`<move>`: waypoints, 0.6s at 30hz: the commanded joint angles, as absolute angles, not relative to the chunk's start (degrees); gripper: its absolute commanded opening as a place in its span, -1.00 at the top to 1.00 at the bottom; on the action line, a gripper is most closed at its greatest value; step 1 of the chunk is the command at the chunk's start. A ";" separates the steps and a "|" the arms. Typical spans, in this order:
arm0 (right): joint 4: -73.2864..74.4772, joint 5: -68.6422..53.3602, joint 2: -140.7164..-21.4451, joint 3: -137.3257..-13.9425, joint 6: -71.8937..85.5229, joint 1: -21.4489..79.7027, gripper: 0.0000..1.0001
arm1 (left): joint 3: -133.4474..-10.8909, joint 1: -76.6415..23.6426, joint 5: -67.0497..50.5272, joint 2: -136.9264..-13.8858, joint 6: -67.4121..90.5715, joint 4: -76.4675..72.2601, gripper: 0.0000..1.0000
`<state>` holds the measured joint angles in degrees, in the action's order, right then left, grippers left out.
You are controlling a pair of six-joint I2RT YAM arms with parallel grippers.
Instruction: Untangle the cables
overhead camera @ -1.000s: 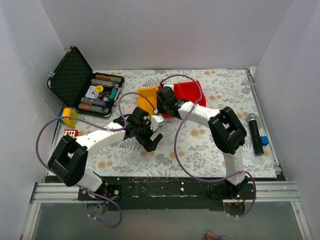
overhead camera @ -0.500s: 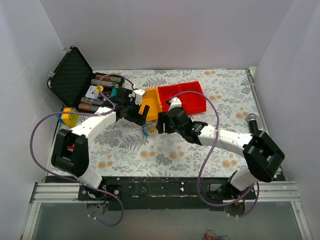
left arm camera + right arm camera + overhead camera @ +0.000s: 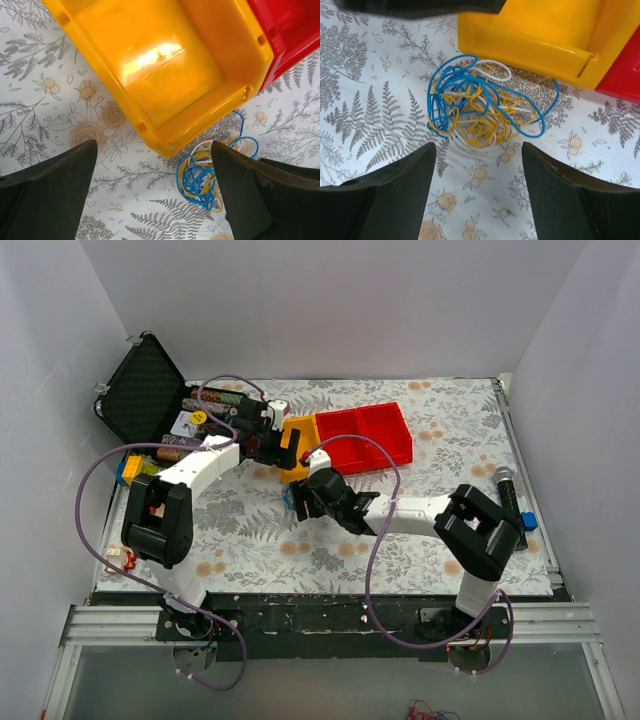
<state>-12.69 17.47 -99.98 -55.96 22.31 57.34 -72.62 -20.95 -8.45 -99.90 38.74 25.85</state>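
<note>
The cables (image 3: 480, 107) lie in one tangled bundle of blue, yellow and white wire on the flowered cloth, just in front of the yellow bin (image 3: 540, 35). My right gripper (image 3: 479, 147) hovers open right beside the bundle, with nothing between its fingers. The left wrist view shows the cables (image 3: 210, 170) by the right finger (image 3: 270, 195) of my open left gripper (image 3: 154, 147), which hangs over the yellow bin's (image 3: 160, 75) near corner. From above, only a blue bit of the cables (image 3: 289, 502) shows beside the right gripper (image 3: 303, 498). The left gripper (image 3: 268, 445) is at the yellow bin (image 3: 297, 435).
A red bin (image 3: 365, 435) sits against the yellow one. An open black case (image 3: 150, 390) with poker chips stands at the back left, with toy blocks (image 3: 135, 470) below it. A microphone (image 3: 510, 505) and a small blue object (image 3: 529, 521) lie at the right edge.
My left gripper went from the table's middle up to the yellow bin. My right arm swung from the bins down to the cables, and its jaws opened wider.
</note>
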 commanded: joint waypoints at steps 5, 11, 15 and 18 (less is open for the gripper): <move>-17.49 21.80 -105.90 -62.04 19.25 57.57 -0.52 | -73.74 -18.90 -11.61 -98.52 40.17 24.17 -0.96; -12.84 20.57 -108.20 -62.84 21.09 57.57 -0.06 | -74.01 -18.90 -6.42 -102.91 40.35 21.01 -0.52; -10.19 19.51 -104.17 -57.94 22.58 58.44 0.28 | -73.92 -18.98 -4.48 -103.97 39.11 19.25 -0.27; -10.64 18.64 -98.54 -51.27 24.08 59.32 0.40 | -72.87 -18.90 -4.13 -103.63 38.50 18.20 -0.13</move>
